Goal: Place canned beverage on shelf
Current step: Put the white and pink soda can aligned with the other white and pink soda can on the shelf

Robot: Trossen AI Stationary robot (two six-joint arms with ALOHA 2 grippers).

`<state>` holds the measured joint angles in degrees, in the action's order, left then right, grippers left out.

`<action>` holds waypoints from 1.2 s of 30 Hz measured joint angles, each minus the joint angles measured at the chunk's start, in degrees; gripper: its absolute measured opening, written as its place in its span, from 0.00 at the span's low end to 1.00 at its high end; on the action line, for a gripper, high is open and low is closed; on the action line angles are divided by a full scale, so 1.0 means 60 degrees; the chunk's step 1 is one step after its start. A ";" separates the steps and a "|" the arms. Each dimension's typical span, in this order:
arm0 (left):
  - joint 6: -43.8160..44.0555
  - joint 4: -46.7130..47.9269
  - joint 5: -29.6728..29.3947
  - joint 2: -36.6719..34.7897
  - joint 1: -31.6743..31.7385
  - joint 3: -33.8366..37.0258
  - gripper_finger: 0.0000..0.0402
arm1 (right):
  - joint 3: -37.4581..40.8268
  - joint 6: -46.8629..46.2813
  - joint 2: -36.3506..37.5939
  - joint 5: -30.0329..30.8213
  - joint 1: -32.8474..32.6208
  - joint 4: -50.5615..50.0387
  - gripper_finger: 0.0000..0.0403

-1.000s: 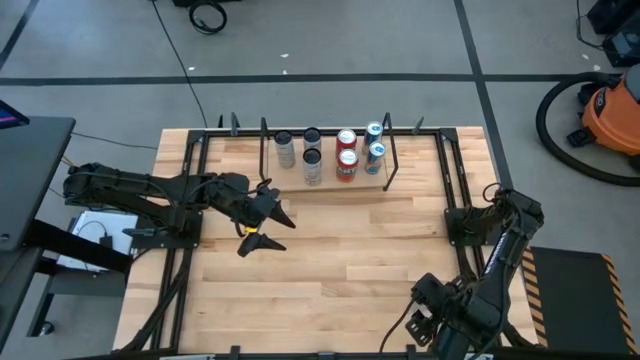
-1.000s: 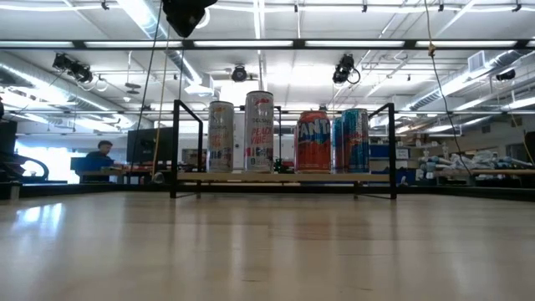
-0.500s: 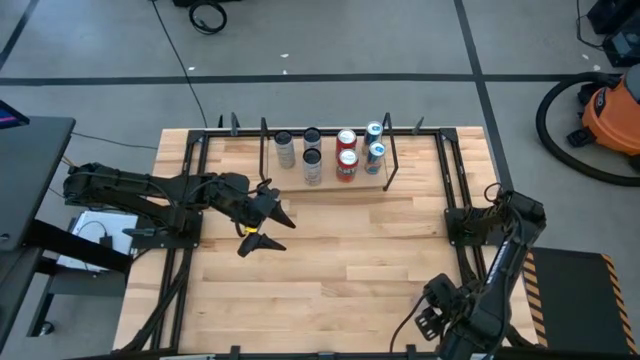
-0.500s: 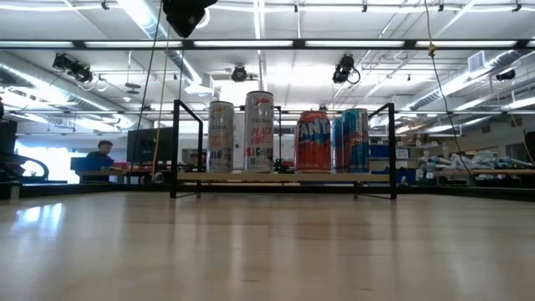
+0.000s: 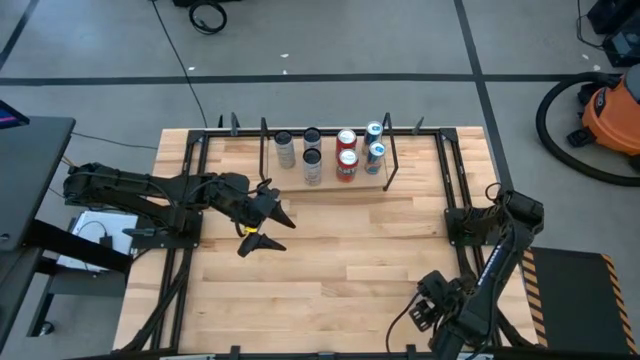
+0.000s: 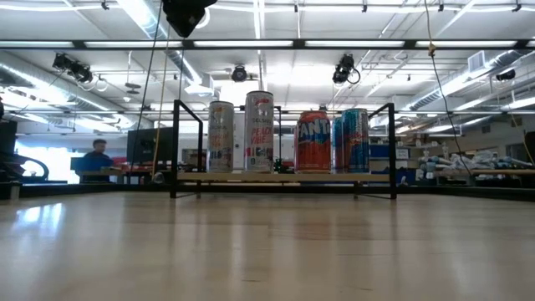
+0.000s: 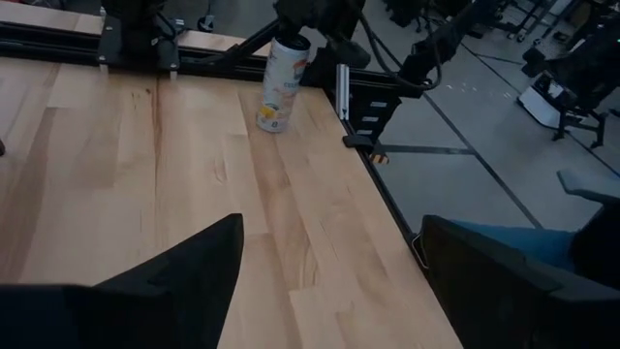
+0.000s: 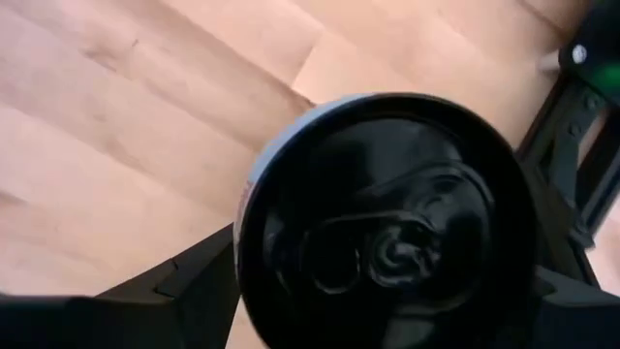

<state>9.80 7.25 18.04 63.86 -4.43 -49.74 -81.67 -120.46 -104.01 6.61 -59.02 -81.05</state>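
A pale cylindrical can with a black lid [image 8: 387, 233] (lower right of the high view) was standing on the table below the open right gripper [image 5: 432, 305]. The black-rod, wood-board shelf [image 5: 330, 185] was seen upper centre; the left gripper [image 5: 258, 227] was spread empty.

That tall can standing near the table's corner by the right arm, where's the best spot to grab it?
Take the can by its curved side wall, high up near the top, coming straight down from above. It stands upright on the table, so its opposite sides are free, and the right gripper hangs directly over its top.
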 joint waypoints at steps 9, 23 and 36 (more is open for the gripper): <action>0.0004 -0.0022 0.0000 0.0000 0.0000 0.0000 0.79 | 0.0362 0.0476 0.0000 0.1259 0.0047 0.0071 0.76; 0.0007 -0.0025 -0.0003 -0.0004 0.0001 0.0000 0.79 | 0.0846 0.0606 0.0011 0.1652 0.0372 0.0229 0.76; 0.0011 -0.0025 -0.0002 -0.0015 0.0002 0.0000 0.79 | 0.0846 0.0532 0.0015 0.2905 0.0815 0.0170 0.76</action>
<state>9.87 7.09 18.03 63.77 -4.42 -49.74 -76.60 -117.27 -103.92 24.03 -54.14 -80.03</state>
